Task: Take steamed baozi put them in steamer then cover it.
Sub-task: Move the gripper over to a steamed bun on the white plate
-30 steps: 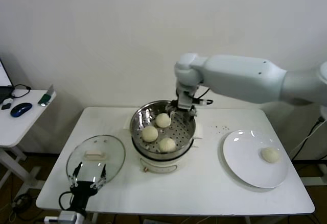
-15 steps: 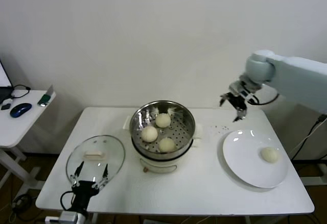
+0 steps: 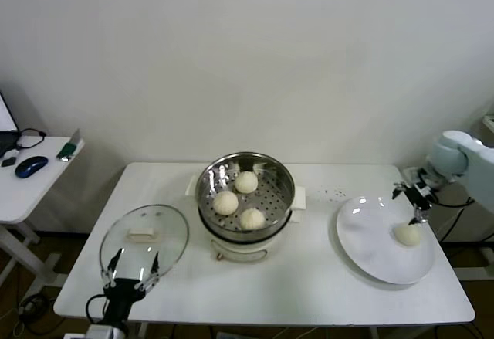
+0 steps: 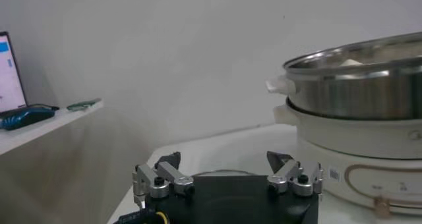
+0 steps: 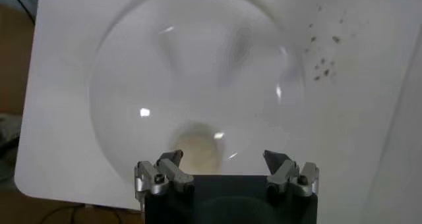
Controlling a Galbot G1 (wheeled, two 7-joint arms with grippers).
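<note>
White wall fills the top of the head view, and below it a white table (image 3: 309, 277) carries everything. Since a second ago the right gripper (image 3: 413, 200) has swung from the back rim of the steamer (image 3: 245, 171), centre of frame, over to the far right edge; it now hangs with its jaws spread wide and empty just above the last of the steamed baozi (image 3: 407, 234). That suggests one bun has just been delivered and the fetch of the final one is beginning. In the steamer's perforated tray sit three buns, apart from one another. At the right of the frame the white plate (image 3: 363, 238) holds only that single bun near its right side; the right wrist view shows the same bun (image 5: 195, 147) just ahead of the spread fingers (image 5: 161, 172). Lower left, the cover (image 3: 145, 236) lies flat on the table, with the left gripper (image 3: 131, 266) parked at its near edge, jaws likewise wide and holding nothing. Covering is not yet begun.
</note>
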